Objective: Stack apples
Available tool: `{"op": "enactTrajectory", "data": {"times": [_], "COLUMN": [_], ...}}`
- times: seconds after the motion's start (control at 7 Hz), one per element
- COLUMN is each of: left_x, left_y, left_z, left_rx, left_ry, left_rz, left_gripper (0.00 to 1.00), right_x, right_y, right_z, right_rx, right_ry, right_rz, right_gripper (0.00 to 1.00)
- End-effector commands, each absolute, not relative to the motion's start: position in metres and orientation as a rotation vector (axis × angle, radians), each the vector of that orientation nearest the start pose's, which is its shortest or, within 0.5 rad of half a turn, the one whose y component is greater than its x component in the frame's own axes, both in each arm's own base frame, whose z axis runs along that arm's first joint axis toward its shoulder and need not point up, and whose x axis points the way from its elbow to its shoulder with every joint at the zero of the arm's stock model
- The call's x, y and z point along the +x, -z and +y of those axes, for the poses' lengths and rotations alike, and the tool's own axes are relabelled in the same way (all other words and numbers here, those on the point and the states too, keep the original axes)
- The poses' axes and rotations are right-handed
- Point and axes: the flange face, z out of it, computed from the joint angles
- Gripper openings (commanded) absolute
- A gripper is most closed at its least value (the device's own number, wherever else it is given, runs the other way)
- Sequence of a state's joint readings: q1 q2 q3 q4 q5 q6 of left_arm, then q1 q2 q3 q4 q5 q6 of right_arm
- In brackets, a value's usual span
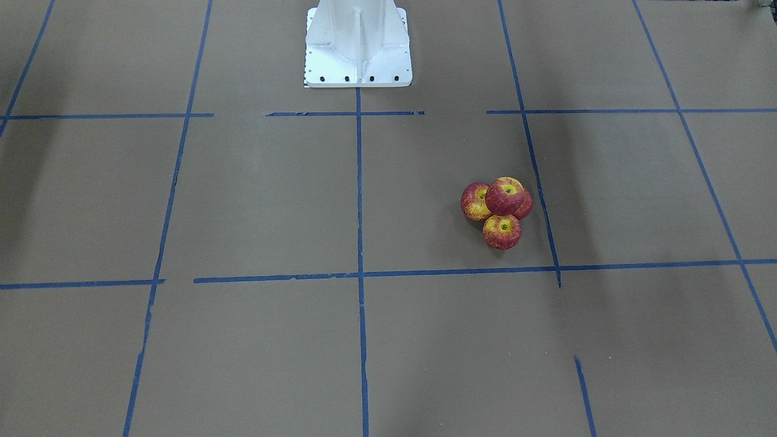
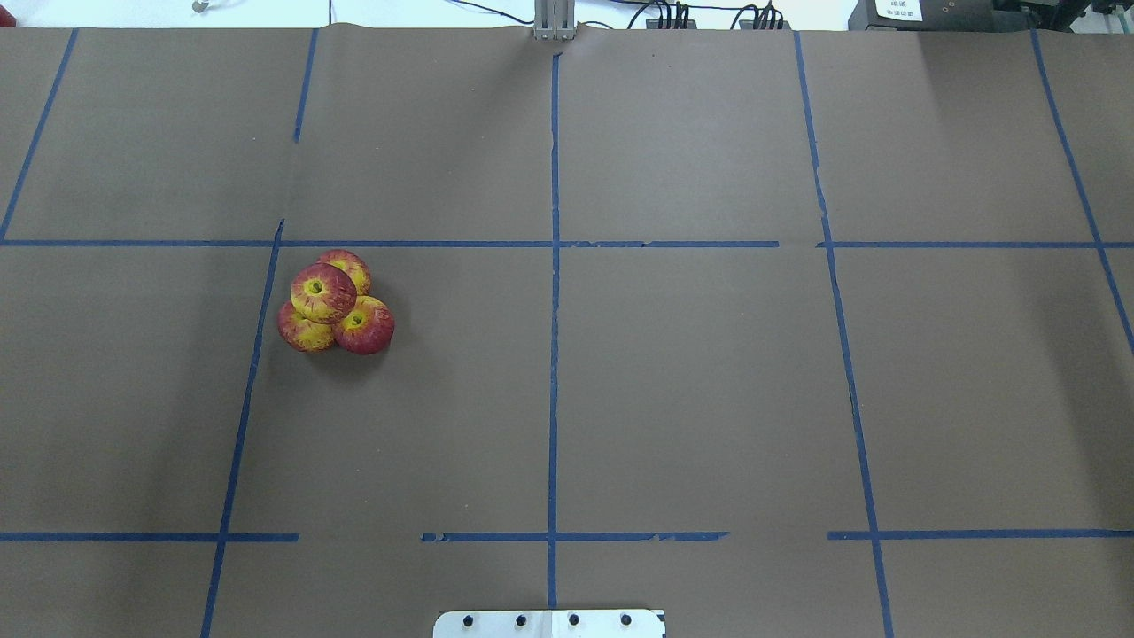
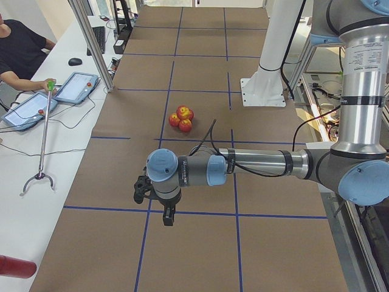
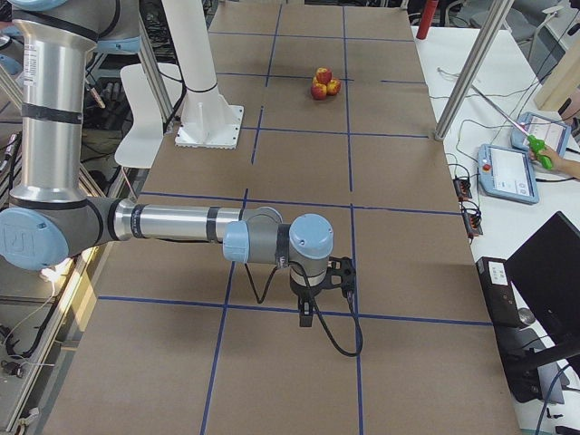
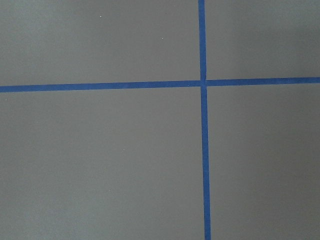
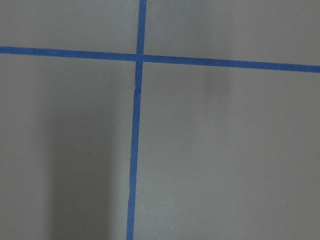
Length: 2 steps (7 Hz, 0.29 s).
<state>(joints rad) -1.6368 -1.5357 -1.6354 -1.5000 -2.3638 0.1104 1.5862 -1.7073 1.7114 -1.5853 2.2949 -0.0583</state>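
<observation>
Left gripper (image 3: 168, 219): hangs pointing down over bare tabletop (image 2: 709, 399) at the robot's left end, well apart from the fruit. It shows only from the side, so it cannot be told whether its jaws are spread or pressed together. Its wrist camera shows only brown surface and blue tape lines (image 5: 202, 150).
Apples (image 2: 335, 301): four in one tight pile in the robot's left half, just beside one of the blue tape lines. Three touch each other on the tabletop, and the top apple (image 2: 323, 292) sits in the hollow between them, stem hollow up.
Task state: judging by the pile, the stacking looks finished.
Handling: probably firm, smooth-skinned and fairly light. Being round they would roll, and hard pressure could bruise them. The best hold is from above, across the widest part. A nudge to any base fruit would likely topple the top apple.
Right gripper (image 4: 306, 319): points down over bare tabletop at the robot's right end, far from the pile. Whether it is spread or closed cannot be told.
</observation>
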Motion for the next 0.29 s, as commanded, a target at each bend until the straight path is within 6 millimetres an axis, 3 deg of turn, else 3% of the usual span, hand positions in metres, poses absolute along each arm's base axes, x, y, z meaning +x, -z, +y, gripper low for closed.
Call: {"op": "enactTrajectory", "data": {"times": [0.0, 0.14], "left_x": [-0.0935, -0.0929], "left_y": [-0.6476, -0.6468], "left_z": [-0.4702, -0.4711], "left_rx": [0.035, 0.036], "left_ry": [-0.028, -0.03], "left_rz": [0.793, 0.793], "left_gripper": [1.0, 1.0], "right_x": [0.074, 0.074], "right_y": [-0.658, -0.658], "right_z": [-0.4322, -0.4322], "right_rx": [0.016, 0.016], "right_ry": [0.037, 0.037], "right_rz": [-0.724, -0.724], "right_gripper": [1.0, 1.0]}}
